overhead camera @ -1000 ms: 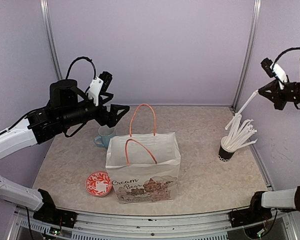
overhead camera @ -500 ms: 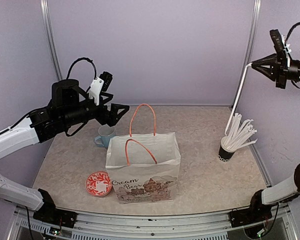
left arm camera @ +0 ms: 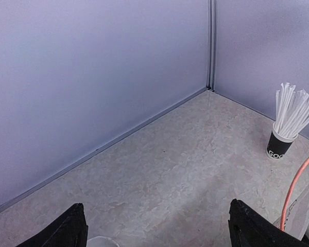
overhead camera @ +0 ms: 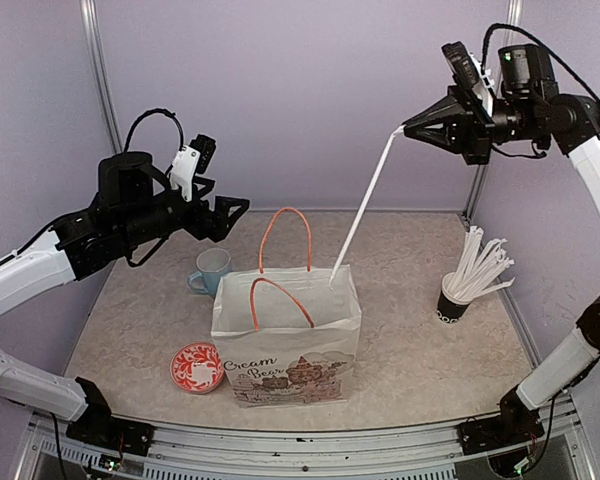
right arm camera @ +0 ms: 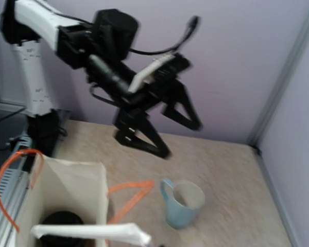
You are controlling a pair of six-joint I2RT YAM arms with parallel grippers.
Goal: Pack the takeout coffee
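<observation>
Nearest to you, a red and white saucer (overhead camera: 197, 367) lay on the table (overhead camera: 430, 370), at 8 o'clock from the paper bag (overhead camera: 285, 350). The bag stood upright in the middle of the table with its mouth open. The takeout coffee (right arm camera: 62, 222) sat down inside the bag. Only its round black lid showed, and only from the right wrist camera. At 3 o'clock from the bag, well apart from it, stood a black cup of straws (overhead camera: 452, 300). At 10 o'clock, just behind the bag, stood a light blue mug (overhead camera: 212, 270), upright. Your left gripper (overhead camera: 232, 218) hung in the air above the mug with its fingers spread wide and nothing between them. Farther back and higher, at 1 o'clock from the bag, your right gripper (overhead camera: 408, 128) was pinched tight on the top end of one long white straw (overhead camera: 365, 205). The straw slanted down to the bag's back rim, and you could not tell if it touched the rim.
</observation>
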